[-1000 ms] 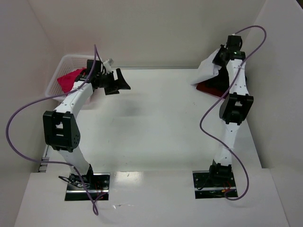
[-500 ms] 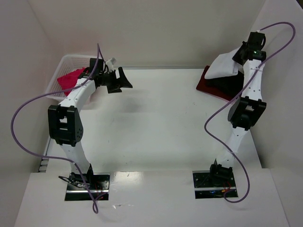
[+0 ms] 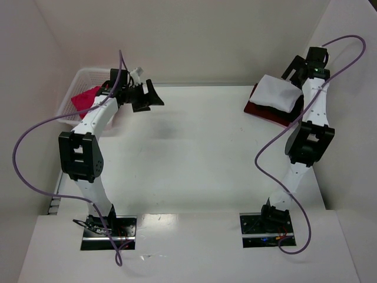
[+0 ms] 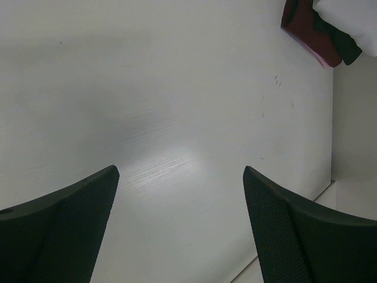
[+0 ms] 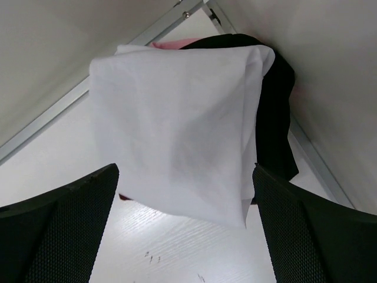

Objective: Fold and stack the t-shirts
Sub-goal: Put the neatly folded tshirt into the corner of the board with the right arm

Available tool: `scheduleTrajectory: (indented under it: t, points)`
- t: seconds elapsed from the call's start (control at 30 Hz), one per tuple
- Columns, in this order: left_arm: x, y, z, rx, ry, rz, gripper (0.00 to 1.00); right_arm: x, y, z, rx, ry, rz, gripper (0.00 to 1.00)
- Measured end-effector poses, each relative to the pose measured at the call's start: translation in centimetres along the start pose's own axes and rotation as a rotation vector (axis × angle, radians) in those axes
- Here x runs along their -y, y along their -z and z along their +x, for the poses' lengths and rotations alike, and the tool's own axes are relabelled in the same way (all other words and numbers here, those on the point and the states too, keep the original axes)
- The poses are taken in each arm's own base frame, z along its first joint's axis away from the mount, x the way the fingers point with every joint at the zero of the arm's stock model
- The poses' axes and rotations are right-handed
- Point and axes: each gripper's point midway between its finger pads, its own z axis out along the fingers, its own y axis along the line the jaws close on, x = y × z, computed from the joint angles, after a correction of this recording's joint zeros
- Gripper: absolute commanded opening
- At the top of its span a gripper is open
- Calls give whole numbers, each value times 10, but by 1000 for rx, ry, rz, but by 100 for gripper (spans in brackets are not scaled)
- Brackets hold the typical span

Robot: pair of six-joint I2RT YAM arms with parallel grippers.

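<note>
With the left gripper [image 4: 180, 169] and right gripper [image 5: 184, 168] wide and empty, the white t-shirt [image 5: 177, 130], laid askew atop the black t-shirt [image 5: 277, 106] at the far-right corner of the table [image 3: 194, 147], could be snagged and dragged off if the arm is withdrawn low.

Folded white t-shirt [image 3: 277, 93] on top of stack at far right of table [image 3: 194, 153]. Dark red t-shirt [image 3: 257, 109] above a pink one at bottom, its edge showing on left and near sides. Right gripper [image 3: 296, 69] at stack's far right edge (contact unclear from above). Left gripper [image 3: 150, 97] at far left above table, fingers spread, empty. White lattice basket [image 3: 79, 78] beside it holds pink-magenta t-shirt [image 3: 85, 99].
</note>
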Motion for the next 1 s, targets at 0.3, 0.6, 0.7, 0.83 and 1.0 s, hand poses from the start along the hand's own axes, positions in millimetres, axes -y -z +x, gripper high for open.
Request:
scheduleTrajectory:
  t: [0.3, 0.6, 0.7, 0.83, 1.0]
  points:
    - [14, 44, -35, 155, -55, -80, 94, -17, 86, -13, 115, -3, -151, 44]
    - [26, 154, -66, 484, -104, -270, 99, -44, 98, 76, -22, -8, -307, 90]
    - [8, 170, -63, 526, -75, -324, 99, -64, 104, 115, -97, 11, -377, 100]
    - [-21, 155, -30, 451, -31, -370, 99, -93, 130, 167, -175, 42, -478, 100]
    - [-34, 138, -4, 355, 0, -376, 99, -112, 166, 200, -213, 61, -567, 100]
